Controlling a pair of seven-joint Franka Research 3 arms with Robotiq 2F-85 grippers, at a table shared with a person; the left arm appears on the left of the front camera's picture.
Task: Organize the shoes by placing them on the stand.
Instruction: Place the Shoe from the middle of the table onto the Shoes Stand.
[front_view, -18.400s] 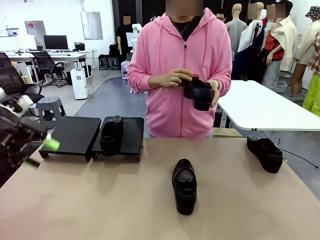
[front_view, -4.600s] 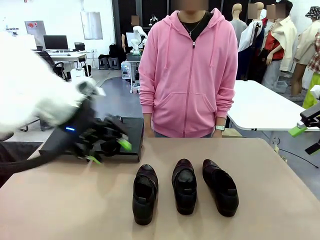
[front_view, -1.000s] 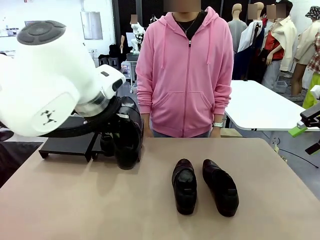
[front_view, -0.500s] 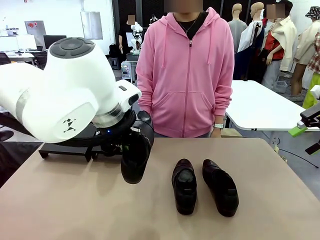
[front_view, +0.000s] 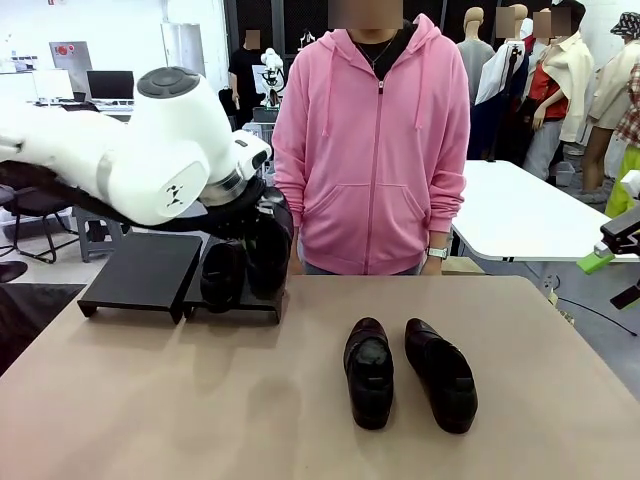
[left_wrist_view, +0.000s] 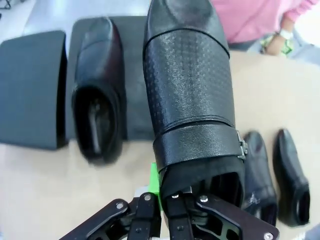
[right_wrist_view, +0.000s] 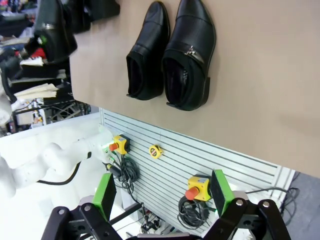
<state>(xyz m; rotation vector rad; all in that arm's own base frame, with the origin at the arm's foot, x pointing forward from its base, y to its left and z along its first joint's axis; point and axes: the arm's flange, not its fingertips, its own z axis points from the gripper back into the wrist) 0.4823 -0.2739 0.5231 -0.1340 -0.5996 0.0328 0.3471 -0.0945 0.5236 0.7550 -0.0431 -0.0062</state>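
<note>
We saw the left gripper (left_wrist_view: 167, 200) clamped on the heel opening of a black slip-on shoe (left_wrist_view: 187, 90). One green pad (left_wrist_view: 154, 179) pressed against the rim, and the toe pointed away from the wrist. In the front view this held shoe (front_view: 268, 255) hung heel-down over the right-hand panel of the stand (front_view: 140, 272), just beside a second shoe (front_view: 222, 272) that lay on that same panel. We could not tell whether the held shoe touched the panel, since the dark surfaces ran together there. A third shoe (front_view: 369, 372) and a fourth shoe (front_view: 441, 375) lay side by side on the tan table (front_view: 200, 410), near its middle and well apart from the stand. The right gripper (right_wrist_view: 162, 192) hung with its jaws wide apart, gripping nothing. A person in a pink hoodie (front_view: 372, 150) stood at the table's far side.
</note>
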